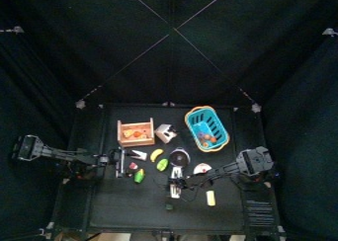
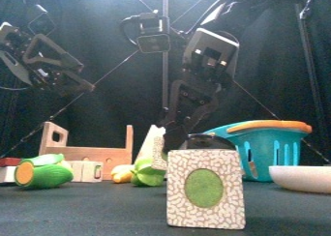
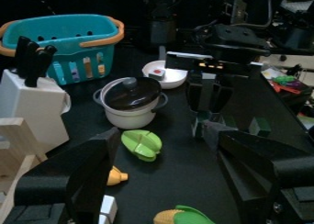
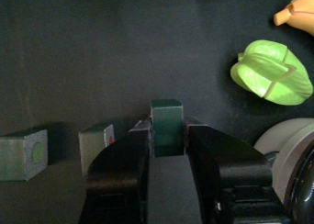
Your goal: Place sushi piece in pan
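1. The right gripper (image 4: 167,152) is low over the black surface (image 4: 110,53), its jaws set narrowly apart with a small dark green block, the sushi piece (image 4: 167,127), standing between their tips. The jaw tips cover the block's lower sides, so I cannot tell whether they press on it or only flank it.
2. Beside one jaw lie two more green blocks (image 4: 95,140), the farther one (image 4: 25,157) cut off by the picture's edge.
3. Beyond the other jaw a pale round rim, the lidded pot's, shows only as an arc at the edge, just beside that jaw.
4. Farther ahead of the jaws lies a light green vegetable (image 4: 273,72), and an orange piece (image 4: 296,11) is clipped by the corner.
5. The left gripper (image 3: 166,177) hangs above the surface with its jaws wide apart and nothing between them.
6. Ahead of those jaws stands a white pot with a dark lid (image 3: 131,97), with a white bowl (image 3: 164,74) and a turquoise basket (image 3: 64,46) beyond it; a white knife block (image 3: 31,97) is off to one side.
7. In the top view the things are too small to make out the sushi piece.
8. In the front view a sushi piece close to the camera hides the surface behind it.
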